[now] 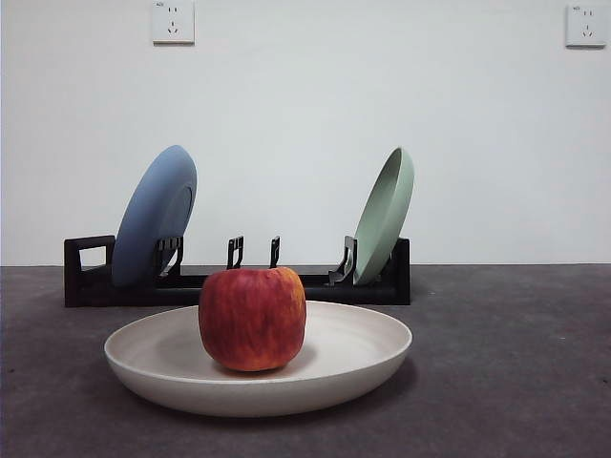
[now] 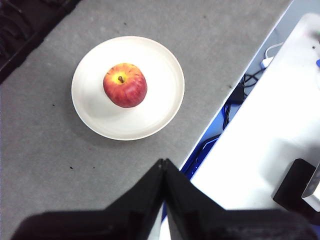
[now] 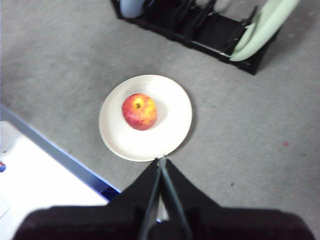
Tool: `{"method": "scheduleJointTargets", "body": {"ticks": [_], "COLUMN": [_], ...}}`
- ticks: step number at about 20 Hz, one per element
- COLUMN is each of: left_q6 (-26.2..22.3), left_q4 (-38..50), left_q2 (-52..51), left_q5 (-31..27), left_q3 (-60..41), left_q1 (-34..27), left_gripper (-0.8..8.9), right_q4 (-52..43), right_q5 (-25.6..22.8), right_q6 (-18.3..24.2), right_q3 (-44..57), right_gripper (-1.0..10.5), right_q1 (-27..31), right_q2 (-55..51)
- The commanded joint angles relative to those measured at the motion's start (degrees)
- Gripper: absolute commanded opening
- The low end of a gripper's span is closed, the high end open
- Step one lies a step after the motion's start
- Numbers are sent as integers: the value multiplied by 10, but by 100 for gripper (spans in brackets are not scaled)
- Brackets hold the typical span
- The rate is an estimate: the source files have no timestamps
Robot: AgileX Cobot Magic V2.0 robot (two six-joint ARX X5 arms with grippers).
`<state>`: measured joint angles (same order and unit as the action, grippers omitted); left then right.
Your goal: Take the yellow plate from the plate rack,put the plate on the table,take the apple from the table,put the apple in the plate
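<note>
In the front view, lower centre, the yellow plate (image 1: 358,367) lies flat on the table (image 1: 516,382); the apple (image 1: 252,318) sits upright inside it, a little left of the plate's middle; behind, mid-frame, the plate rack (image 1: 91,277) keeps 2 plates, a blue plate (image 1: 153,215) leaning at left and a green plate (image 1: 387,212) at right. Neither arm shows there; the wrist views put the left gripper (image 2: 164,167) and right gripper (image 3: 161,167) high above the plate, fingers clenched on nothing. Judged from this, the last step is done; the next move calls only for parking the arms.
</note>
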<state>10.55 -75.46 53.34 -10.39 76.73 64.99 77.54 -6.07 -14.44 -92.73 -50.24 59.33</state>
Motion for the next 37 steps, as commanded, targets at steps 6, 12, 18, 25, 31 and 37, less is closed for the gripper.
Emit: {"method": "scheduleJointTargets", "body": {"ticks": [6,12,18,25,31,37], "left_q6": [-2,-128,-156,-125,-119,-137], "left_q4": [36,170,564,652,665,660], "left_q2": [17,-24,-216,-449,-532,-531], "left_q5": [7,47,161,168,173,179], "left_q3": [-1,-40,-377,-652,-760,-763], "left_q1": [-95,-322,-517,-645,-677,-682], "left_gripper": [-4,-4,-4,-4,-4,-3], "right_q4": [12,12,12,12,12,12], "right_q5": [-25,-26,-26,-26,-26,-26], "right_q6": [-5,-5,-5,-5,-5,-5], "right_q3": [-2,-2,-2,-2,-2,-2], "right_gripper": [1,1,1,1,1,1], "right_q1": [0,0,0,0,0,0], "right_q2": [1,1,5,5,5,8]}}
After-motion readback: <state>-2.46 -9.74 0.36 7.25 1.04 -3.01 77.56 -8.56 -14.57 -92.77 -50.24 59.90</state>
